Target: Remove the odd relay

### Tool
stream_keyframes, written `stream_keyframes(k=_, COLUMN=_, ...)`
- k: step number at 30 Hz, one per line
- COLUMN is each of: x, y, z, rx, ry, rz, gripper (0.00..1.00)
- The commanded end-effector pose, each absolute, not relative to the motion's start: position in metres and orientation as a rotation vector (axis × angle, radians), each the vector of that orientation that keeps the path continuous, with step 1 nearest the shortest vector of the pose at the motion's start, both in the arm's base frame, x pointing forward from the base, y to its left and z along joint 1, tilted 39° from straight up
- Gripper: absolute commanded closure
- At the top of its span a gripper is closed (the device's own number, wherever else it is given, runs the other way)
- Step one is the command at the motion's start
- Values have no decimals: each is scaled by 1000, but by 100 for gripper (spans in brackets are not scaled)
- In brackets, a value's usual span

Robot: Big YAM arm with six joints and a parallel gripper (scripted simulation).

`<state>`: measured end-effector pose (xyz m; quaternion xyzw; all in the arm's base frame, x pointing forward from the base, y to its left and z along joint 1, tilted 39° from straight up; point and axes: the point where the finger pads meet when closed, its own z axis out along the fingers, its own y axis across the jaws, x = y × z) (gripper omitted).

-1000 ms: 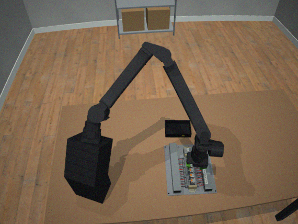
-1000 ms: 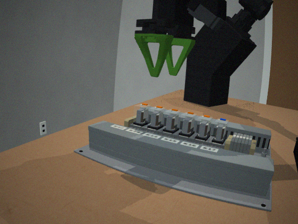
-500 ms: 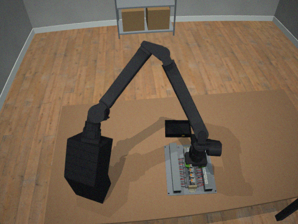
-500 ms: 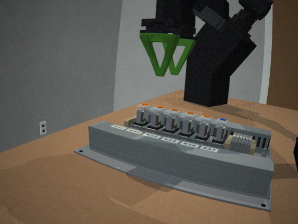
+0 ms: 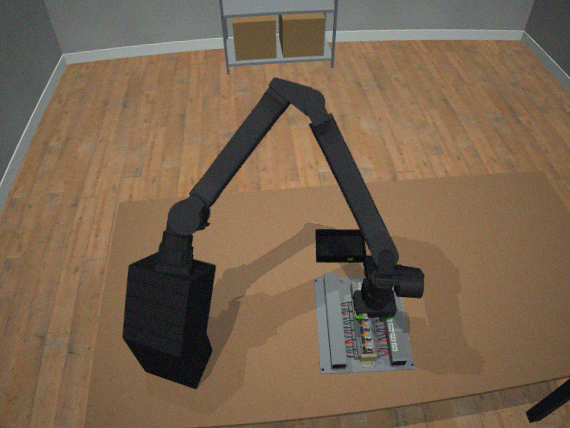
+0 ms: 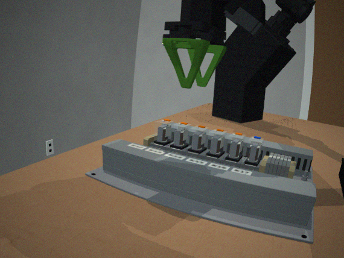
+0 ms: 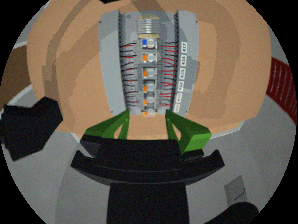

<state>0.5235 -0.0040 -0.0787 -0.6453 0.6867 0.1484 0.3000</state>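
As we're wanting the blue-button relay (image 6: 254, 152) (image 7: 150, 44) at twelve o'clock in the wrist view, we're holding our gripper (image 5: 372, 317) (image 6: 194, 87) (image 7: 147, 113) open, empty.

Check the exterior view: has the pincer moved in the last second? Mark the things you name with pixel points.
Yes. The pincer (image 5: 373, 316) (image 6: 194, 87) (image 7: 147, 113) has shifted slightly right in the exterior view, away from the wall outlet (image 6: 49, 147).
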Motion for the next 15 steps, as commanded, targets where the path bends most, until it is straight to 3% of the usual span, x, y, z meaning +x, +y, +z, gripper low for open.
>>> stream_keyframes(k=1, x=533, y=-7, z=-60, rx=-1722, ry=1780, rz=339, gripper=41)
stream_keyframes(k=15, x=533, y=-9, z=-60, rx=-1719, ry=1784, rz=339, gripper=41)
